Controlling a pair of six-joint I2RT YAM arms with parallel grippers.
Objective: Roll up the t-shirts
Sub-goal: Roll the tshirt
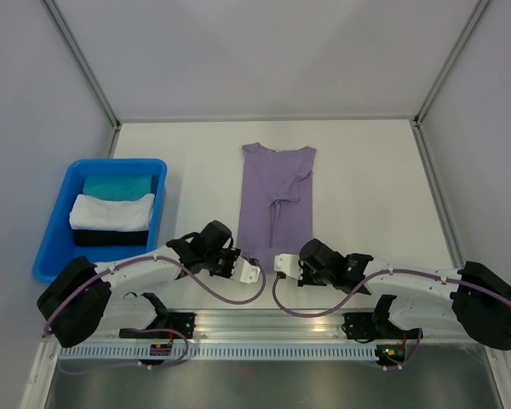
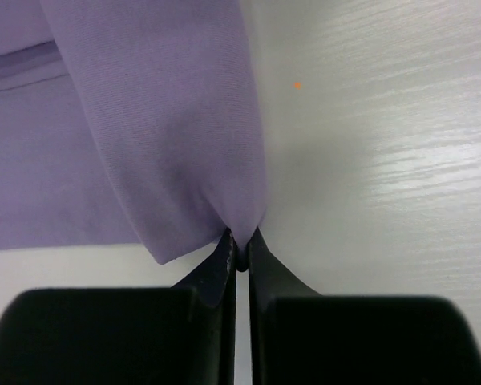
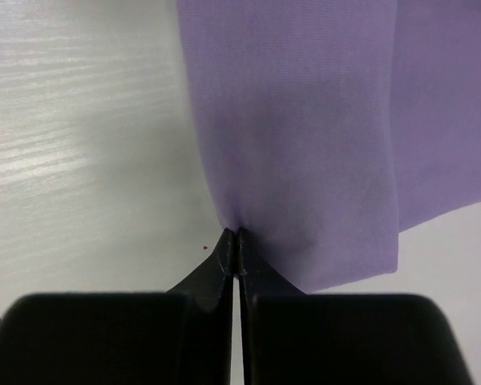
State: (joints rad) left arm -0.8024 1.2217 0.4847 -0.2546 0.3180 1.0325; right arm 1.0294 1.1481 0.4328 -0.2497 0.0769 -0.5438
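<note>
Lavender t-shirt [image 1: 277, 200], a narrow strip on the desk [image 1: 366, 170] with its long axis running away from the arm bases, near hem corners clenched by left pincer [image 1: 250, 273] and right pincer [image 1: 282, 262], equally near.

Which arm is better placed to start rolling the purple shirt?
Neither alone. The left gripper and right gripper are each shut on the shirt at its near hem, side by side, so rolling it away probably takes both together.
</note>
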